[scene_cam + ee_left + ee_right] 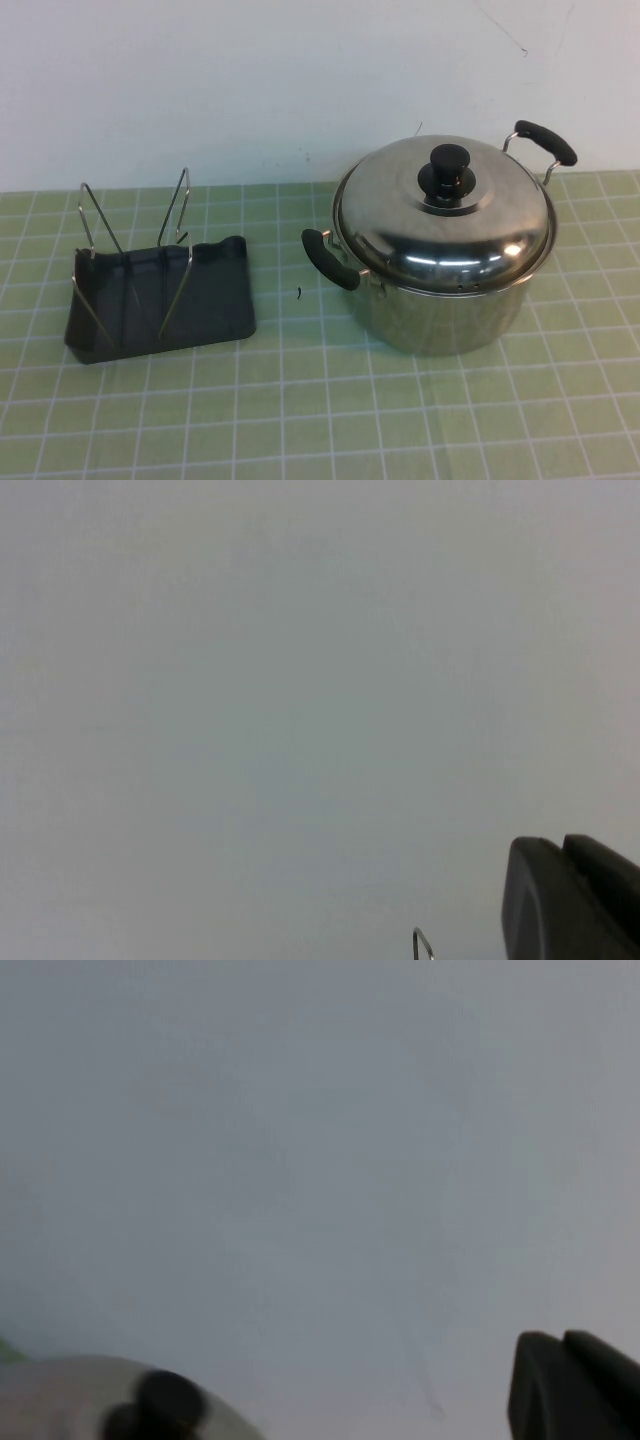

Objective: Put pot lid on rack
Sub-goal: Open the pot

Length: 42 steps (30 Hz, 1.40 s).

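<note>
High view shows the green gridded mat [400,420] with the steel pot [445,310] standing on its right half, well apart from the rack [160,295] on the left half. Seated flat on the pot is the pot lid [445,215], its black knob [447,172] pointing straight up at the centre. On the rack, the wire uprights [135,235] rise in V shapes above the dark tray, nothing resting in them. Neither arm appears in this view, so both seem parked back off the mat. From the right wrist view, a dark corner of the right gripper [575,1385] shows, with the lid and knob low ahead of it, so the right arm looks the nearer one for the pickup. From the left wrist view, the left gripper [570,895] shows as a similar dark corner, with a wire tip [422,942] of the rack just in sight. Whether either gripper's fingers are apart or together I cannot tell. Judging by this, the lift has not started, and the knob is the natural place to grasp
</note>
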{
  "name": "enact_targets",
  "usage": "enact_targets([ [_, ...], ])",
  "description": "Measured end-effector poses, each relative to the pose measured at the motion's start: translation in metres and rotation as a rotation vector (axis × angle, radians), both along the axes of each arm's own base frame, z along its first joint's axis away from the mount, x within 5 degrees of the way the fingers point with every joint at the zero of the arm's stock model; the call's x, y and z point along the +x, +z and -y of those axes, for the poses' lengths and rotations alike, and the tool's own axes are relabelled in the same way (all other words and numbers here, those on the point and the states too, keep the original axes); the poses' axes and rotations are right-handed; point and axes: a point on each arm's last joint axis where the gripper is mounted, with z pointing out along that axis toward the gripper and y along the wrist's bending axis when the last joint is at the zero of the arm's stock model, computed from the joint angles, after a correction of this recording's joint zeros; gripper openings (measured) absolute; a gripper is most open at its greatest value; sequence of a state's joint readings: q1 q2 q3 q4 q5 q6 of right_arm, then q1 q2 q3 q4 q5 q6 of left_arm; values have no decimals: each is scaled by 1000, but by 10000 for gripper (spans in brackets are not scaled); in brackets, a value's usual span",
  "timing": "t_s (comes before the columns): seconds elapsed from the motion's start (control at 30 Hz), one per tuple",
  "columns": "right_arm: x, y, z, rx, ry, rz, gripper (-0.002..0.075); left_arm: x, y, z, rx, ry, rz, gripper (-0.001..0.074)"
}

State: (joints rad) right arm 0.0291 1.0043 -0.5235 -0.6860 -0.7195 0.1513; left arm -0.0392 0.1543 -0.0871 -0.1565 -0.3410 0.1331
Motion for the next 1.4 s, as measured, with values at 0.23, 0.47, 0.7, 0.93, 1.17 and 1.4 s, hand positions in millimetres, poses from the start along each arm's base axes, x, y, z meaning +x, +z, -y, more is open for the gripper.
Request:
enact_targets([
  [0.23, 56, -27, -36, 92, 265, -180, -1, 4, -3, 0, -38, -12, -30, -2],
  [0.47, 102, -42, -60, 119, 355, -273, 188, 5, -3, 0, -48, -16, -39, -2],
  [0.7, 136, -56, -68, 230, 365, -377, 636, 5, -5, 0, -49, -19, -57, -2],
  [0.93, 156, -78, -90, 228, 407, -440, 686, 5, -5, 1, -49, -20, -63, -2],
  [1.17, 168, -95, -90, 183, 341, -499, 691, 5, -5, 1, -53, -21, -63, -2],
  [1.4, 169, -102, -91, 159, 348, -515, 425, 5, -4, 0, -56, -20, -48, -2],
])
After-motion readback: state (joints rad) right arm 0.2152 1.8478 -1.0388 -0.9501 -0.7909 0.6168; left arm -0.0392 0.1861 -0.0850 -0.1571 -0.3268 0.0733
